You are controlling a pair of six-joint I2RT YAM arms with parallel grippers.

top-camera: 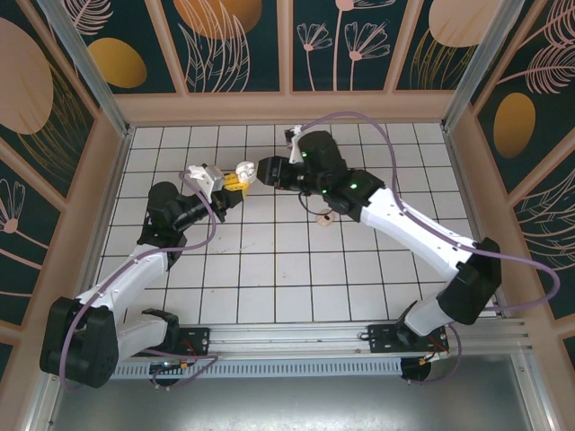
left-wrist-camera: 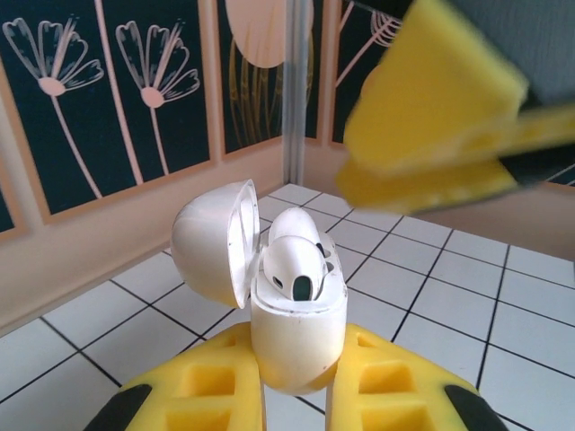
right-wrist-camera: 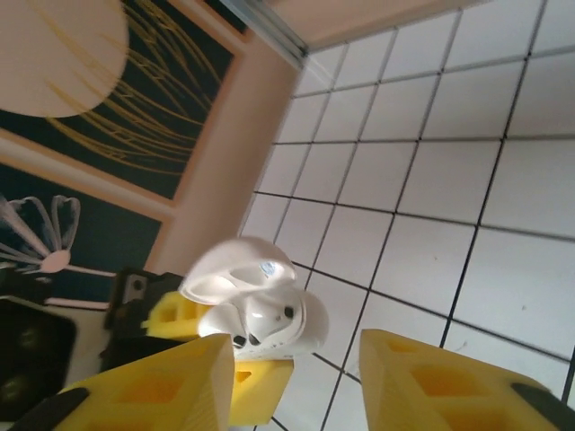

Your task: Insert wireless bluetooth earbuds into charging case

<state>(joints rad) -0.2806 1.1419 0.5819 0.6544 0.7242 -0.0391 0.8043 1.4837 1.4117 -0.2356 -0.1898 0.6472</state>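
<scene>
The white charging case [left-wrist-camera: 298, 337] is held upright above the tiles, and my left gripper [left-wrist-camera: 296, 400] is shut on its lower body. Its lid [left-wrist-camera: 208, 244] hangs open to the left. Two white earbuds sit in the case, one in front [left-wrist-camera: 289, 262] and one behind it [left-wrist-camera: 296, 223]. My right gripper [right-wrist-camera: 296, 386] is open just short of the case [right-wrist-camera: 301, 328], with nothing between its yellow fingers [right-wrist-camera: 153, 386]. An earbud [right-wrist-camera: 265, 316] shows under the lid there. From above, the case [top-camera: 244, 170] hangs between the left gripper [top-camera: 230, 184] and the right gripper [top-camera: 261, 170].
A tiny pale pinkish piece [top-camera: 326, 218] lies on the white tiled floor [top-camera: 269, 269] under my right arm. Wooden walls with dark flower panels [top-camera: 225, 45] close in the back and sides. The right gripper's yellow finger [left-wrist-camera: 431, 108] looms close above the case.
</scene>
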